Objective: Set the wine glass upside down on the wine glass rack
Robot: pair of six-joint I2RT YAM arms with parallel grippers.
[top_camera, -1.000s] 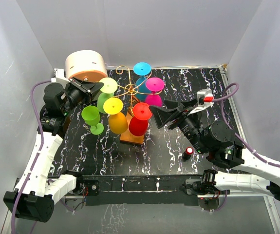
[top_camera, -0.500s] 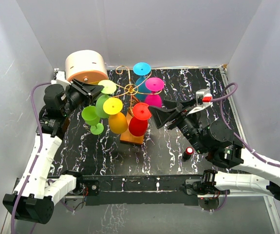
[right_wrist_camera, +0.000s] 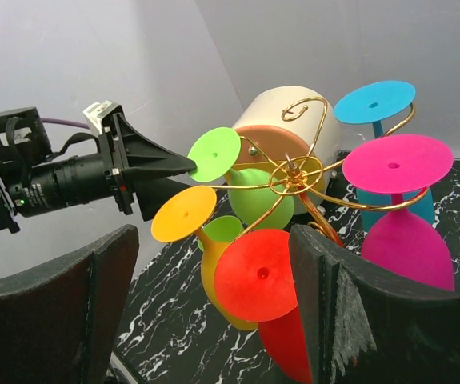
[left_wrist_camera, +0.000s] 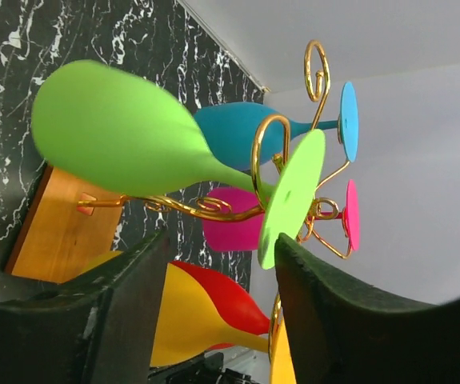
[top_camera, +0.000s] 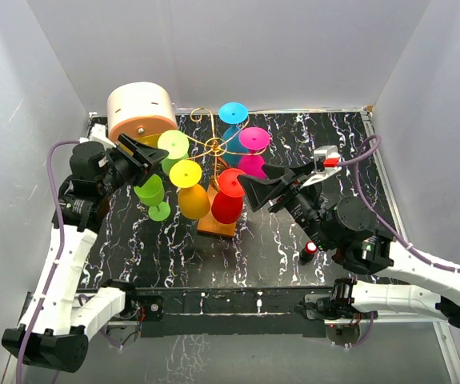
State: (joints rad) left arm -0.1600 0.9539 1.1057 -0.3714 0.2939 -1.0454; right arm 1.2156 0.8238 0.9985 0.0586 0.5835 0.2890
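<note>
The lime wine glass (left_wrist_camera: pixel 118 132) hangs upside down on the wine glass rack (left_wrist_camera: pixel 318 68). Its stem is threaded through a gold scroll arm, its foot disc rests above the wire, and its bowl points down toward the orange base (left_wrist_camera: pixel 54 232). The left gripper (left_wrist_camera: pixel 222 244) sits close in at the foot with its jaws spread to either side, pinching nothing. In the right wrist view one fingertip looks to be at the disc's rim, though whether it touches is hard to say. The right gripper (top_camera: pixel 252 194) waits on the far side of the rack, jaws wide and empty. The glass looks stiff, light and matte-smooth, so probably a little slippery, and I cannot tell whether it is plastic or coated glass. It should be treated as breakable, the thin stem most of all. The stem just below the foot seems the best place to take hold, since the bowl is too broad. Carried only by the wire, it will likely swing at a nudge and could knock the yellow glass (top_camera: pixel 188 186) beside it.
</note>
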